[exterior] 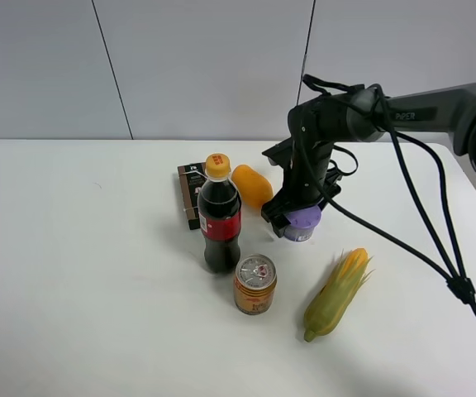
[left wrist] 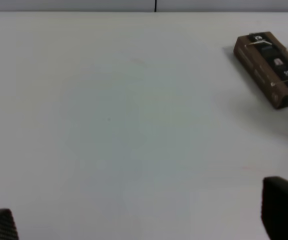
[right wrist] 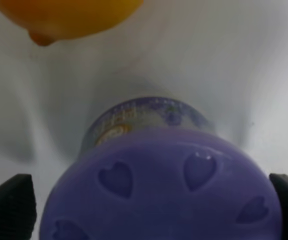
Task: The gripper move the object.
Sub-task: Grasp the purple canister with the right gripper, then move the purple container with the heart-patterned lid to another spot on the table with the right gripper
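The object, a squat purple container [exterior: 302, 223] with a lavender lid, stands on the white table [exterior: 73, 273] right of the cola bottle. My right gripper [exterior: 297, 213] comes down over it from above. In the right wrist view the lid [right wrist: 159, 190] fills the space between the two black fingertips [right wrist: 9, 205], which lie against its sides. My left gripper [left wrist: 144, 220] is open and empty over bare table; it is out of the exterior high view.
A cola bottle [exterior: 220, 217], an orange-labelled can [exterior: 255, 284], a corn cob [exterior: 337, 293], an orange fruit [exterior: 252, 185] and a dark box [exterior: 191, 192] surround the container. The box also shows in the left wrist view [left wrist: 271, 69]. Black cables [exterior: 436, 223] trail to the right.
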`<state>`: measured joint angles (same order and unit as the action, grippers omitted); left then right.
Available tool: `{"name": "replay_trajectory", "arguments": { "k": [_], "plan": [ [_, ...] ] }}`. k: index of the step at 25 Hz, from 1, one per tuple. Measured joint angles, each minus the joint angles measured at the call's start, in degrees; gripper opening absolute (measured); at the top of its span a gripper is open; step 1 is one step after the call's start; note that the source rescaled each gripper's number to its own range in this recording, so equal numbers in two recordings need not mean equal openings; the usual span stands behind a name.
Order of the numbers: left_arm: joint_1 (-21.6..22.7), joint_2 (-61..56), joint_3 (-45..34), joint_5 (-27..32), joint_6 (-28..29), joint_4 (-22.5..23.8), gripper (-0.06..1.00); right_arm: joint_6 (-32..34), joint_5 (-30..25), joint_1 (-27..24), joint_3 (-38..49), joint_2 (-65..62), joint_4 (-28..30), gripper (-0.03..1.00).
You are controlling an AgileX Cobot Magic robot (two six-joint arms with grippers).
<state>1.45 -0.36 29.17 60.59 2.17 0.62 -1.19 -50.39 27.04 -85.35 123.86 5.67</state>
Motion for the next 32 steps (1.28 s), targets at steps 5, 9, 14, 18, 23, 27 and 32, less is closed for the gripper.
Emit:
{"name": "replay_trajectory", "arguments": {
  "k": [5,9,14,18,23,27,32],
  "plan": [
    [0.0,0.0,0.0,0.0,0.0,0.0,1.00,0.0,0.7,0.0,0.0,0.0,-0.1,0.52],
    [0.0,0.0,0.0,0.0,0.0,0.0,1.00,0.0,0.6,0.0,0.0,0.0,0.4,0.00],
    [0.0,0.0,0.0,0.0,0.0,0.0,1.00,0.0,-2.6,0.0,0.1,-1.4,4.7,0.00],
    [0.0,0.0,0.0,0.0,0.0,0.0,1.00,1.7,-5.9,0.0,0.3,-9.9,11.4,0.00],
    [0.0,0.0,0.0,0.0,0.0,0.0,1.00,2.0,-5.8,0.4,-2.2,-23.5,10.3,0.00],
    [0.0,0.0,0.0,0.0,0.0,0.0,1.00,1.2,-5.9,3.9,-9.8,-26.6,5.7,0.00],
    [0.0,0.0,0.0,0.0,0.0,0.0,1.00,-2.0,-5.8,12.1,-20.2,-25.1,0.8,0.00]
  ]
}}
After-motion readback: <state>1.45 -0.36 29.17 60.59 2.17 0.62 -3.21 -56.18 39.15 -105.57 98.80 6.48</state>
